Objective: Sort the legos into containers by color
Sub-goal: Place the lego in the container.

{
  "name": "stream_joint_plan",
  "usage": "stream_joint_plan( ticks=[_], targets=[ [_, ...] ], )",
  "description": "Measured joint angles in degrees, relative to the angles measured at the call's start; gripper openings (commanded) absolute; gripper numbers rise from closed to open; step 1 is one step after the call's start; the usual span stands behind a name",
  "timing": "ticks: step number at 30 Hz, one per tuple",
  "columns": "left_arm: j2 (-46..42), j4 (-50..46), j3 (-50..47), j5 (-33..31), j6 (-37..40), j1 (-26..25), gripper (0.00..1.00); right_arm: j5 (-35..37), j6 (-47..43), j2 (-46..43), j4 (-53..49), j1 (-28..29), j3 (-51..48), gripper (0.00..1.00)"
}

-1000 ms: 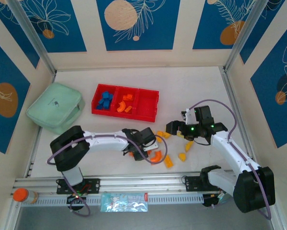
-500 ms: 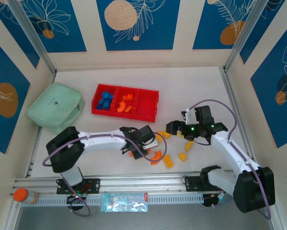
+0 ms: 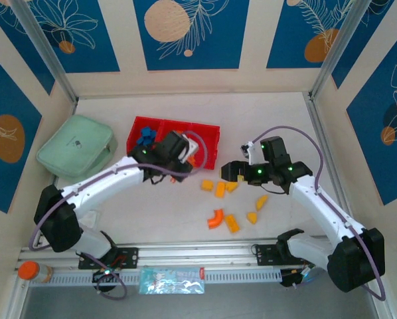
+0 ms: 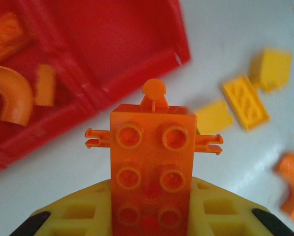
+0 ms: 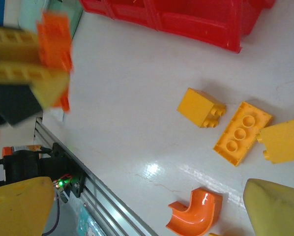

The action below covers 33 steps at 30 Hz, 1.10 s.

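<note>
Orange brick point(image 4: 152, 162), clamped in the left gripper point(image 4: 152, 209) at the red tray point(image 4: 137, 29)'s near edge, looked best released low over the middle compartment point(image 3: 175, 127) (among its orange fellows point(image 4: 12, 98)), while the right gripper point(image 3: 232, 171) stood with fingers point(image 5: 277, 206) apart.

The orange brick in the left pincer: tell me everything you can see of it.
The orange brick is glossy, see-through plastic with two columns of round studs, thin prongs on both sides and a round knob at its far end. The left pincer is shut on its lower end between yellow fingers; nothing else touches it. It is held above the white table, by the near wall of the red tray.
</note>
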Motion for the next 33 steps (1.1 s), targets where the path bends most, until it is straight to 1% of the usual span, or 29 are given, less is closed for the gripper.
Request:
stream_joint_plan(
  ticks=[2, 6, 12, 17, 19, 22, 26, 33],
  targets=[
    [2.1, 0.3, 3.0, 0.2, -2.3, 3.4, 0.20, 0.5, 0.2, 0.4, 0.0, 0.3, 0.3, 0.99],
    [9.6, 1.0, 9.2, 0.5, -6.6, 9.3, 0.20, 0.9, 0.2, 0.5, 0.3, 0.9, 0.3, 0.99],
    [24.0, 1.1, 19.6, 0.9, -11.1, 14.0, 0.20, 1.5, 0.4, 1.2, 1.0, 0.9, 0.3, 0.99],
    [30.5, 1.0, 23.7, -0.5, -13.8, 15.6, 0.23, 1.5, 0.7, 2.1, 2.3, 1.1, 0.3, 0.99],
    [32.2, 0.6, 25.4, -0.9, -14.2, 16.0, 0.26, 1.4, 0.7, 3.1, 2.9, 1.3, 0.3, 0.99],
    [33.8, 0.4, 27.3, -1.3, -14.3, 16.0, 0.35, 1.4, 0.7, 4.7, 3.8, 1.7, 0.3, 0.99],
    [34.0, -0.1, 27.7, -1.7, -14.3, 16.0, 0.46, 1.0, 1.2, 5.9, 5.1, 2.0, 0.4, 0.99],
    [33.9, -1.3, 27.8, -3.0, -14.2, 16.0, 0.50, 1.0, 1.4, 6.2, 5.9, 2.1, 2.2, 0.99]
  ],
)
